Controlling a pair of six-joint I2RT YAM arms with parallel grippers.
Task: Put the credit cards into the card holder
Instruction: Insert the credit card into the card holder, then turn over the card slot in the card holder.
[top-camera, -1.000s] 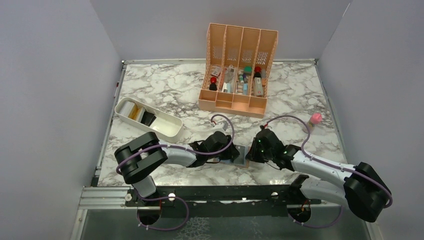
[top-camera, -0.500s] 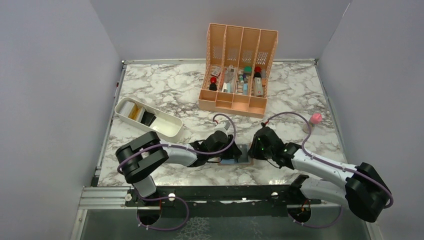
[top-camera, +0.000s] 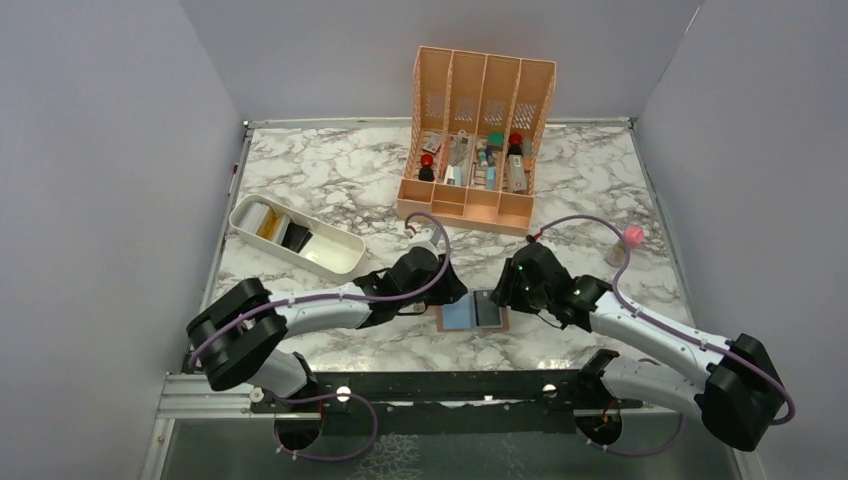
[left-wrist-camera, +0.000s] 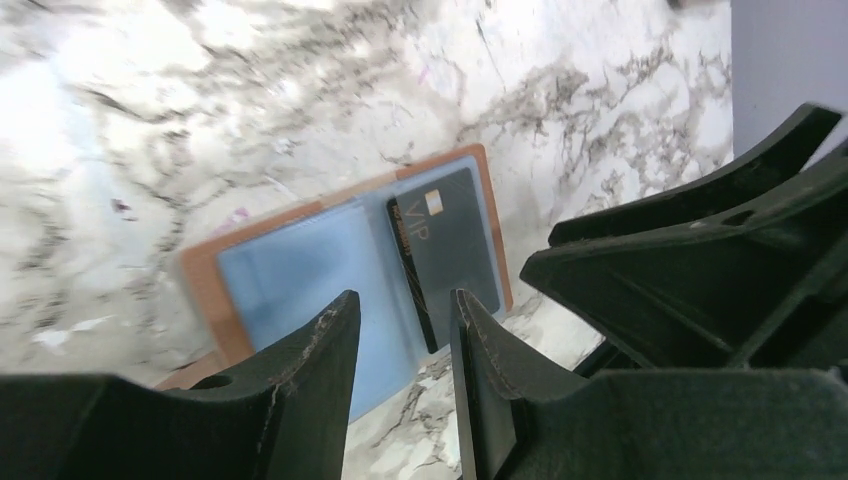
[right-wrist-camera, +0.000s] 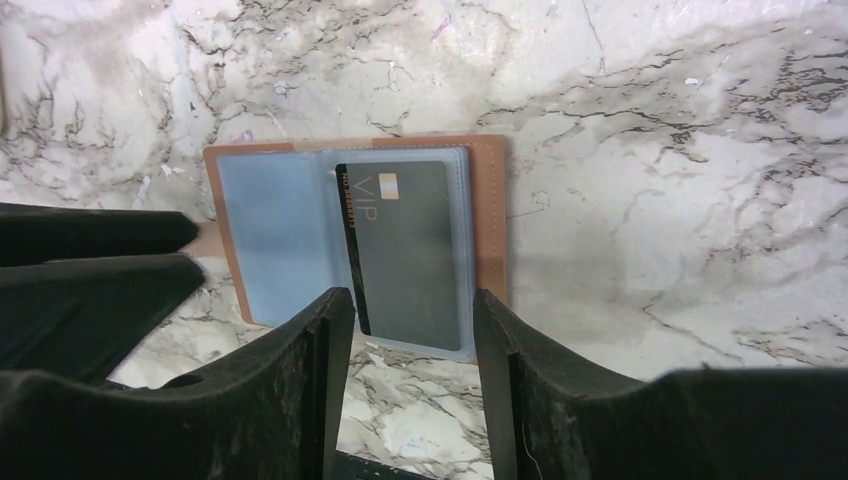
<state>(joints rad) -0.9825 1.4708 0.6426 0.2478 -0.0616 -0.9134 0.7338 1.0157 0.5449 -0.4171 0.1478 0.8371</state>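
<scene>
The holder (top-camera: 473, 313) is lying open, blue side up, on the surface (top-camera: 330, 180) at lower centre, a dark card (right-wrist-camera: 408, 250) sitting in its right pocket. Left pincer (left-wrist-camera: 405, 300) and right pincer (right-wrist-camera: 412, 300) are hanging spread over it, gripping nothing.

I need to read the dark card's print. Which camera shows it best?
Right wrist: the dark card sits nearly square to the lens inside the open card holder, "VIP" legible. Left wrist shows it slanted; the top view shows only a small dark patch.
</scene>
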